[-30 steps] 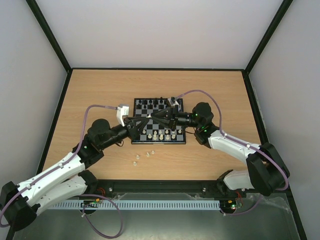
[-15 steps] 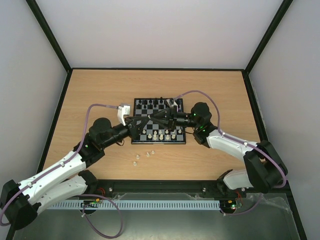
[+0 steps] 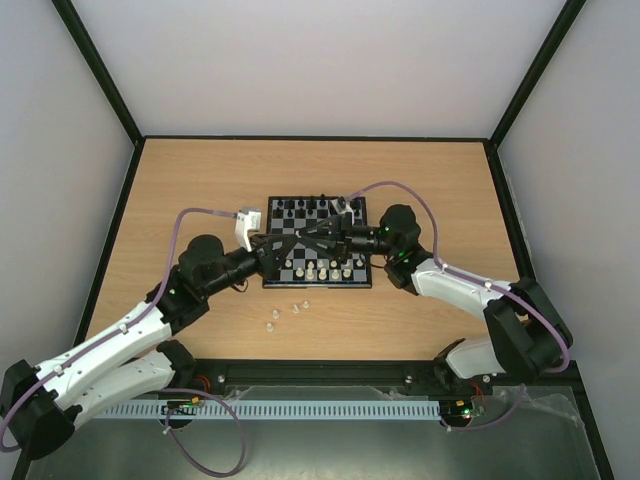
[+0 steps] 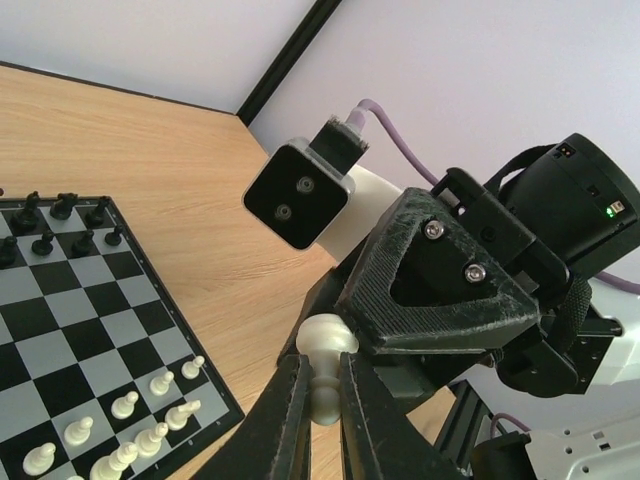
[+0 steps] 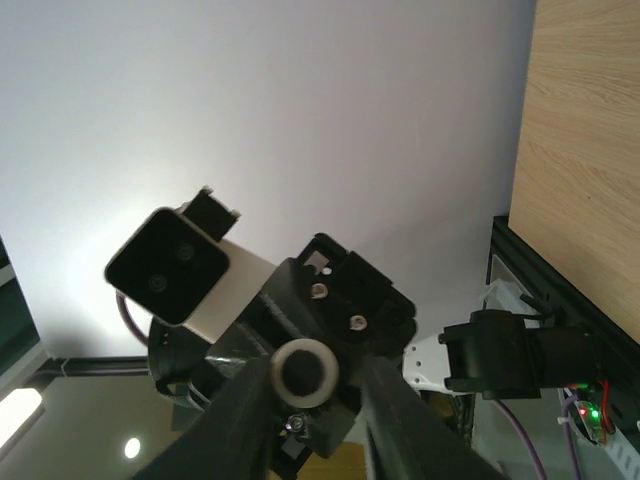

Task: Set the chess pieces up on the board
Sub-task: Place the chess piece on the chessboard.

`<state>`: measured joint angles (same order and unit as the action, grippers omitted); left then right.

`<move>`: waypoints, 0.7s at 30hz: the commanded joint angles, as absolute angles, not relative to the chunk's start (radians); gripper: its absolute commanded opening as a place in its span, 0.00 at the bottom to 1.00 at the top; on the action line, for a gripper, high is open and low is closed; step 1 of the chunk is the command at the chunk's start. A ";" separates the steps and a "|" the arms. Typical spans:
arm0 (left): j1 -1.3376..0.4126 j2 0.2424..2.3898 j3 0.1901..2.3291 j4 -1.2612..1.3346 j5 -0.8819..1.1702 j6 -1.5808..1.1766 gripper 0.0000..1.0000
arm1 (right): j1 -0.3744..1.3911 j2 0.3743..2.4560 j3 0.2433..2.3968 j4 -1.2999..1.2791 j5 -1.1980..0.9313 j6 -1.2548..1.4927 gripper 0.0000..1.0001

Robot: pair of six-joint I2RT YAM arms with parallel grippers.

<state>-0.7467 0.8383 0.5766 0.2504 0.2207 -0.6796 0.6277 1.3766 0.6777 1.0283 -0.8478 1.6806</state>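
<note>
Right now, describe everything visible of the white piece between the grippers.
The white piece is a small glossy cream chessman, seemingly plastic. The left gripper is shut on its narrow body, the wider round end sticking out beyond, in the air by the board. The right wrist view shows a cream ring with a dark centre between the fingers of the right gripper; whether they touch it is unclear.

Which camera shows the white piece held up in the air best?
Left wrist: the piece is seen side-on, head and stem clear, pinched in the left pincer. The right wrist view shows only its round base end-on, at the right pincer. The top camera is too far away to make it out.
</note>
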 commanded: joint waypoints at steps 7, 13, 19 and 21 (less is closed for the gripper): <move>-0.741 0.845 0.756 -0.026 0.128 -0.642 0.03 | 0.602 1.281 0.737 0.645 -0.828 1.360 0.65; -0.724 0.978 0.937 -0.368 0.043 -0.654 0.04 | 0.541 1.179 0.773 0.278 -0.796 1.060 0.79; -0.683 1.133 1.074 -0.630 0.026 -0.658 0.03 | 0.540 1.074 0.875 -0.113 -0.583 0.702 0.90; -0.673 1.184 1.104 -0.691 0.032 -0.659 0.02 | 0.541 1.046 0.882 -0.175 -0.503 0.643 0.95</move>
<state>-0.6930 1.1122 1.0447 -0.4561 0.0456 -0.6575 0.5415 1.1103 0.8356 0.0971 -0.6727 0.8982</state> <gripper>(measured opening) 0.071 0.913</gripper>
